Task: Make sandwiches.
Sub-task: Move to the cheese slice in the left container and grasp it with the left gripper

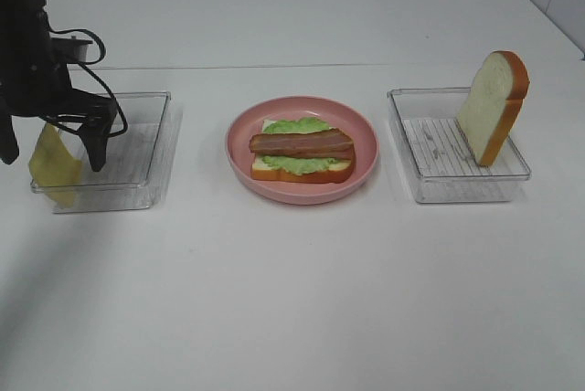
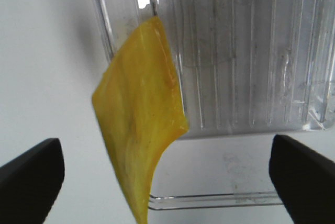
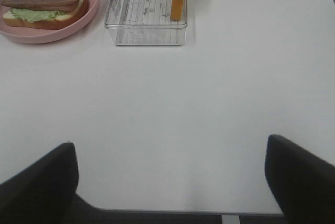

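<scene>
Exterior high: sandwich point(image 1: 302, 155) lengthwise left-right

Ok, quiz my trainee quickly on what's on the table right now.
1. True or false: the left gripper is shut on the cheese slice.
2. The bread slice in the right tray is: A lying flat; B standing on edge; C held by a gripper.
3. Which layer tops the half-built sandwich on the pink plate?
Key: 1 false, its jaws stand open; 2 B; 3 bacon.
</scene>
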Tool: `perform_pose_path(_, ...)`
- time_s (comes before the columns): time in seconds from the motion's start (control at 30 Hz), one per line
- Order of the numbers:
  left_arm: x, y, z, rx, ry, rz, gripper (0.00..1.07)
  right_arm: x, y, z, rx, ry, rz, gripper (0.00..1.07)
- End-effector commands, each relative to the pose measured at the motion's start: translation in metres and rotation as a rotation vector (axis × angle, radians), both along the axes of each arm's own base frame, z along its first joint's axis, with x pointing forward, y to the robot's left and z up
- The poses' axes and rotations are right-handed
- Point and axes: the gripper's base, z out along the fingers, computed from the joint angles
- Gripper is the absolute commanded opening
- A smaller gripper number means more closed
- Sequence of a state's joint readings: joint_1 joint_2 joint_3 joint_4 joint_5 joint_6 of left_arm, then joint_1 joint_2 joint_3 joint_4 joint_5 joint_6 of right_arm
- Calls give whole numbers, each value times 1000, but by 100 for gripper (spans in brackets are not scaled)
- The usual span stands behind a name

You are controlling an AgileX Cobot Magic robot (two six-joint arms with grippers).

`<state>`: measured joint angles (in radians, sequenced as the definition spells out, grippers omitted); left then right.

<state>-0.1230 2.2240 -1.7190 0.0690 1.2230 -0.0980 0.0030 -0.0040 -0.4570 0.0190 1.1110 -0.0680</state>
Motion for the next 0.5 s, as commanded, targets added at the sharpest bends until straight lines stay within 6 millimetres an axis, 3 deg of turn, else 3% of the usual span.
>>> perform_pose_path(0.03,-8,2,-2,17,94,5,97,-3,0,0,-4,-33,3,94)
perform_pose_path(0.1,-8,2,-1,16,88,5,95,-3,0,0,-4,-33,3,94)
perform_pose_path(0.17,-8,2,-1,16,87,5,82,-3,0,0,-4,-33,3,94)
perform_pose_path(0.2,-8,2,-1,16,87,5,82,-3,0,0,-4,-33,3,94)
perform_pose_path(0.27,-7,2,-1,15,83,5,71,-3,0,0,-4,-33,3,94)
perform_pose_path(0.5,-7,2,-1,15,82,4,58,-3,0,0,-4,-33,3,94)
